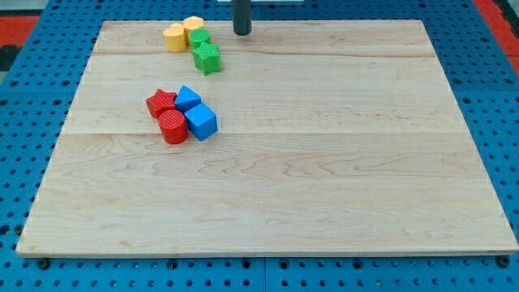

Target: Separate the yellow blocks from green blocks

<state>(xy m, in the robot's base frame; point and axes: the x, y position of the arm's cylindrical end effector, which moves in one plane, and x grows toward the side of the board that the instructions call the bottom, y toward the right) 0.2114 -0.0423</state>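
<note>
Two yellow blocks sit at the board's top left: one point(174, 38) to the left and one point(193, 26) just above and right of it. A green block point(200, 38) touches both yellow blocks on their right. A second green block, star-like point(208, 58), lies just below it. My tip point(242, 32) is near the view's top edge, to the right of this cluster, apart from the nearest green block by a small gap.
A second cluster lies left of the board's centre: a red star-like block point(161, 103), a red cylinder point(172, 127), a blue block point(188, 99) and a blue cube point(201, 122). The wooden board point(324, 162) rests on a blue pegboard table point(24, 122).
</note>
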